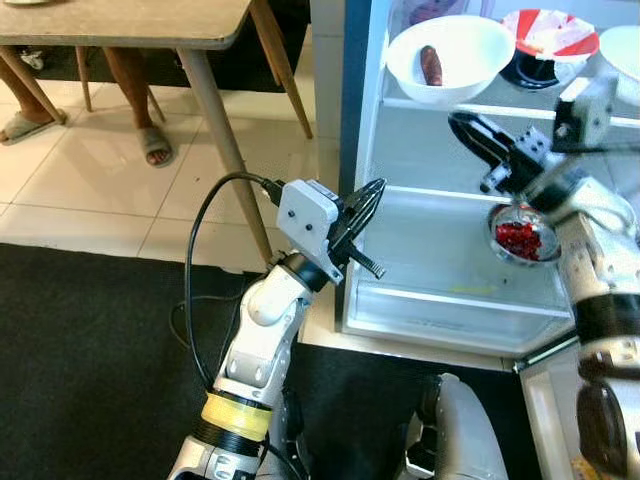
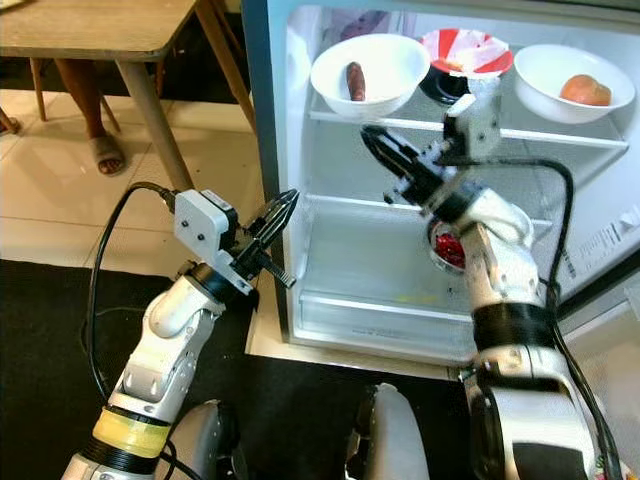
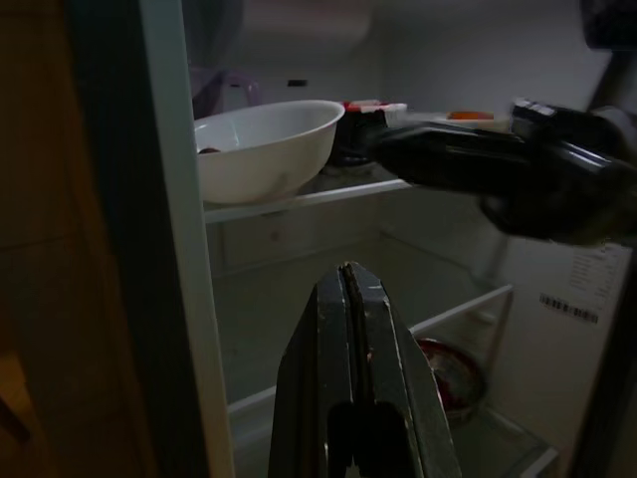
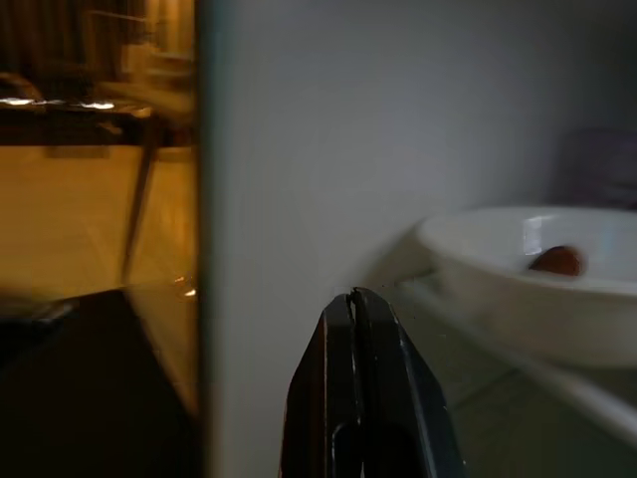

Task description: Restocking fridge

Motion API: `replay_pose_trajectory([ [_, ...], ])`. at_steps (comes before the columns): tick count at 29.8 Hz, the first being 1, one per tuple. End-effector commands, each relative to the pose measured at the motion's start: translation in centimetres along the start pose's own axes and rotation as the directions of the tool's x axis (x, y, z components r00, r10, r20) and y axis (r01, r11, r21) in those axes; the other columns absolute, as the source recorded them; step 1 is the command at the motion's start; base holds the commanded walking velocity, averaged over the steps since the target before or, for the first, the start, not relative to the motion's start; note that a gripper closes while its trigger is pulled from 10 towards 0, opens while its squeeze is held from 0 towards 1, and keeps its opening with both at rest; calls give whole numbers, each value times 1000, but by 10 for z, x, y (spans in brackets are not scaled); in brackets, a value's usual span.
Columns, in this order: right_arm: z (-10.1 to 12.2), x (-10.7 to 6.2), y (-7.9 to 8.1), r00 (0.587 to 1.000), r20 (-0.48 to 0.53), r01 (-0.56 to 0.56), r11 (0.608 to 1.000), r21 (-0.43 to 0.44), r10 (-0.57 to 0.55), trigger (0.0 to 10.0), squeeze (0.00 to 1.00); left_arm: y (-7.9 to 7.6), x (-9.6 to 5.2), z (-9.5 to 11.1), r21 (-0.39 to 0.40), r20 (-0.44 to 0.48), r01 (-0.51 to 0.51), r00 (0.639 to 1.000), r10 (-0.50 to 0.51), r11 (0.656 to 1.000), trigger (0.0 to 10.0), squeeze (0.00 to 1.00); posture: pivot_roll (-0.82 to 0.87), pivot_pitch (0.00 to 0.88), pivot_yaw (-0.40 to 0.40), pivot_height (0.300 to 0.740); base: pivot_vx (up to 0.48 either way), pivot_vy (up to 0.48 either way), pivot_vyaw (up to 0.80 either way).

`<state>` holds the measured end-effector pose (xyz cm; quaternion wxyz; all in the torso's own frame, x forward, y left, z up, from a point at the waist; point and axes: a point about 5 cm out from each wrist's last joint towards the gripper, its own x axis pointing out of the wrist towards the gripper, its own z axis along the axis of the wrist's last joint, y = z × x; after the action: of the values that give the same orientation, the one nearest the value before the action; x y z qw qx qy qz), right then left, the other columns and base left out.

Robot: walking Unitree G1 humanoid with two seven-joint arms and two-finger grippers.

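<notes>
The fridge point(image 2: 268, 150) stands open. On its top shelf a white bowl point(image 2: 385, 92) holds a brown sausage-like piece point(image 2: 355, 80), beside a red-and-white bowl point(image 2: 465, 45) and a white bowl point(image 2: 555, 100) with an orange fruit point(image 2: 586, 91). A metal bowl point(image 1: 497, 232) of red bits point(image 1: 518, 240) sits on the lower shelf. My right gripper point(image 2: 367, 133) is in front of the fridge's shelves at about the top shelf's height, shut and empty, above the metal bowl. My left gripper point(image 1: 375, 187) hangs at the fridge's left edge, shut and empty, in front of the lower shelf.
A wooden table point(image 1: 120, 25) with a slanted leg point(image 1: 220, 140) stands left of the fridge, with a person's sandalled foot point(image 1: 155, 145) beneath it. A black mat point(image 1: 90, 340) covers the floor. The fridge door point(image 2: 610, 240) hangs open at the right. A black cable point(image 1: 195, 250) loops off my left arm.
</notes>
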<state>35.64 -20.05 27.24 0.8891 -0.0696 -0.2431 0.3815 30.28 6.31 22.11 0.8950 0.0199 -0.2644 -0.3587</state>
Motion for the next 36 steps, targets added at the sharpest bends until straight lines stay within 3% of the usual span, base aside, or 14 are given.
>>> replay_pose_trajectory([
  [1,-4,-7,2,1000,-14,9,1000,16,-9,10000,0,2,-5,-4,-1,-12,3,1000,-3,1000,10000,0,-38,205,18,592,0,0,0],
  [6,-11,-9,8,998,-42,56,998,36,-54,10000,0,1,-5,-5,-3,-17,4,1000,-4,1000,10000,0,-43,203,21,592,0,0,0],
  [10,-25,-4,11,983,-129,131,991,-10,-131,10000,0,0,-4,-8,-7,-24,7,1000,-8,1000,10000,0,-46,201,22,592,0,0,0],
  [13,-27,-3,12,981,-136,137,990,-6,-137,10000,0,0,-6,-11,-10,-36,4,999,-5,1000,10000,0,-39,199,22,592,0,0,0],
  [24,-23,-2,10,975,-120,187,982,6,-185,10000,35,6,-32,-43,-87,-156,-94,985,79,992,10000,0,-41,193,18,592,0,0,0],
  [25,-24,-2,11,976,-117,188,982,10,-185,10000,525,5,-33,-45,-89,-163,-94,984,79,992,10000,0,-41,189,19,592,0,0,0],
  [26,-24,-2,11,976,-115,187,982,13,-185,10000,525,5,-34,-46,-89,-166,-94,983,78,992,10000,0,-41,189,19,592,0,0,0],
  [27,-24,-2,12,976,-111,189,982,16,-186,10000,1000,4,-34,-46,-88,-169,-91,983,75,992,10000,0,-40,186,21,592,0,0,0],
  [32,-18,3,14,982,-73,174,985,15,-172,10000,1000,3,-32,-45,-83,-163,-76,985,62,994,10000,0,-36,182,26,592,0,0,0],
  [36,1,14,3,982,-8,187,982,-22,-187,10000,1000,2,-26,-41,-76,-137,-55,990,44,996,10000,0,-40,193,24,592,0,0,0],
])
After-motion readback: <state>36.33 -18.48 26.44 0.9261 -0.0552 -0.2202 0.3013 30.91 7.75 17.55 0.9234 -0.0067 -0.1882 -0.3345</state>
